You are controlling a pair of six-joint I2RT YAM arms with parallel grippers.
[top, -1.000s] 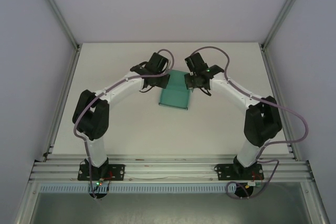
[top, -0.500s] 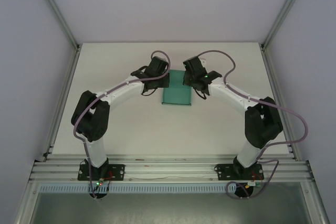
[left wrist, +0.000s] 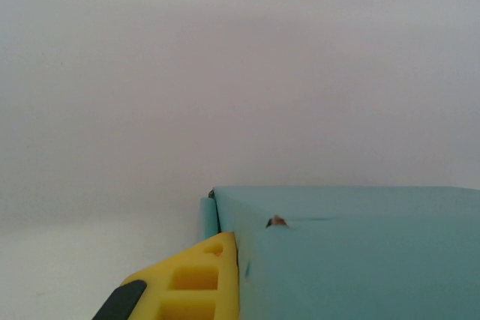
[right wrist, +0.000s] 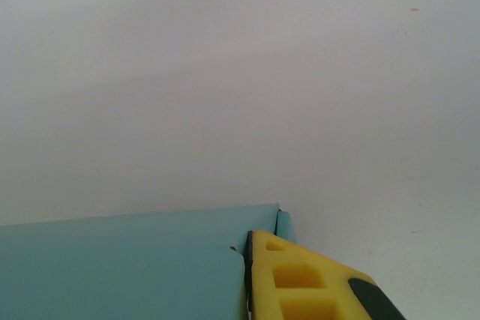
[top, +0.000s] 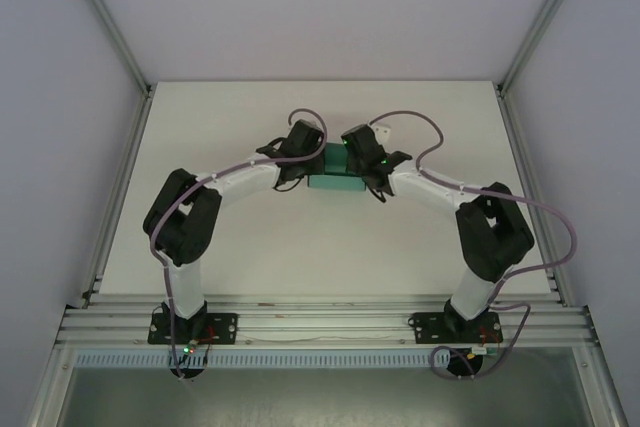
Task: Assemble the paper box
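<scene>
1. Paper box [top: 335, 173], teal card, sits in the far half of the bench [top: 240, 237], about midway between its left and right edges.
2. Its long axis runs left to right, parallel to the bench's far edge, with one end toward each arm.
3. Left hand [top: 316, 159] is clenched on the left end of the paper box; its yellow finger [left wrist: 199, 282] lies flat against the card wall.
4. Right hand [top: 356, 161] is clamped on the right end, its yellow finger [right wrist: 300, 282] pressed against the card edge.
</scene>
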